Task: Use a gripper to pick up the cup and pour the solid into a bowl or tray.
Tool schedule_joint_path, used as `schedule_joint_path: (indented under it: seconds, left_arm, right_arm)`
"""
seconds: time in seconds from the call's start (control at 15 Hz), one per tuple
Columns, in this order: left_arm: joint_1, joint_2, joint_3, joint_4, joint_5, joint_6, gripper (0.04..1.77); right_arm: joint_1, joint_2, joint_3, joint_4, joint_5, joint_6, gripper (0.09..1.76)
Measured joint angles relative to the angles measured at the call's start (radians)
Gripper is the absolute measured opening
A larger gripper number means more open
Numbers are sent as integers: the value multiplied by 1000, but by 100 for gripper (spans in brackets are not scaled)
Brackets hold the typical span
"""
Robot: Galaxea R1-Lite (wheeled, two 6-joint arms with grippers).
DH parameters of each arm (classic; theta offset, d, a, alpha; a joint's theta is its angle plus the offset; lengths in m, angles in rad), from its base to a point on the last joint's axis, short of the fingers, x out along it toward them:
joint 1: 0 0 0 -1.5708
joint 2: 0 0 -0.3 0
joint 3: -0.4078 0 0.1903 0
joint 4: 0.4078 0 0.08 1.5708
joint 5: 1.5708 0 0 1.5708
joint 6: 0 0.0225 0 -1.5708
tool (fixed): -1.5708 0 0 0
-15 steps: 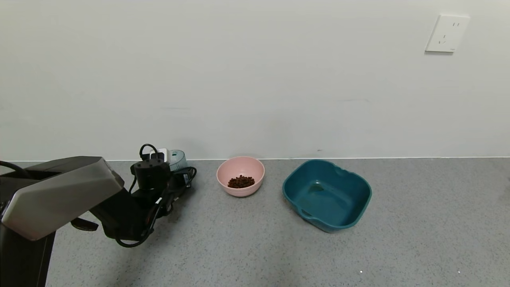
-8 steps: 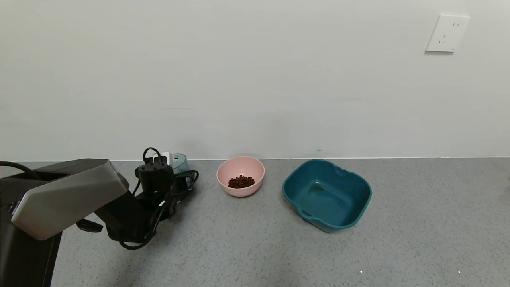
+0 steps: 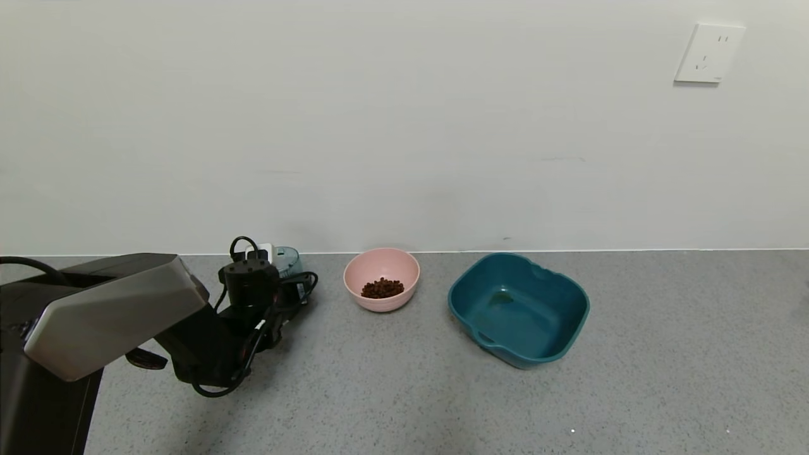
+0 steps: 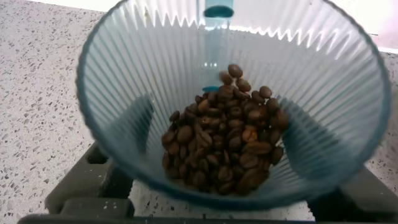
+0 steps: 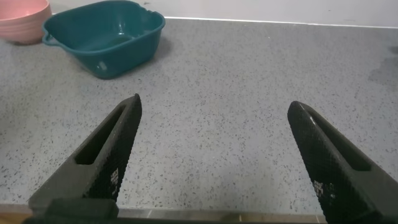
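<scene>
**Left end effector opening around the cup at the table's far left**

The left end effector (image 3: pixel 281 268) sits low over the table (image 3: pixel 404 392), close to the far edge on the left side, against the wall. Its fingers (image 4: pixel 93 186) open on either side of the cup (image 4: pixel 233 99), which shows upright in the left wrist view with a heap of brown beans (image 4: pixel 227 146) on its bottom. In the head view only a sliver of the cup (image 3: pixel 285 258) shows behind the black wrist and cables.

Just to the right, also by the far edge, stands the pink bowl (image 3: pixel 382 278), apart from the cup, with a small pile of beans (image 3: pixel 382 288) already in it. Further right is the teal tub (image 3: pixel 518 308), near the bowl but not touching.

The right end effector (image 5: pixel 217 155) hangs over bare table towards the right side, its fingers (image 5: pixel 102 152) spread wide around nothing.
</scene>
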Motion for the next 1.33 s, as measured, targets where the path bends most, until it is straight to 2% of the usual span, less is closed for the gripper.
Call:
schedule_joint_path:
  seconds: [0.4, 0.6, 0.93, 1.33]
  left_arm:
    - [-7, -9, 13, 17, 6, 1, 161]
    - [-8, -46, 25, 84, 10, 3, 165]
    - [0, -213, 47, 289, 11, 7, 168]
    - [-4, -519, 55, 610, -3, 13, 170]
  right_arm:
    - [0, 0, 0, 0, 0, 0, 171]
    - [0, 0, 0, 0, 0, 0, 171]
    - [0, 0, 0, 0, 0, 0, 171]
    - [0, 0, 0, 0, 0, 0, 171]
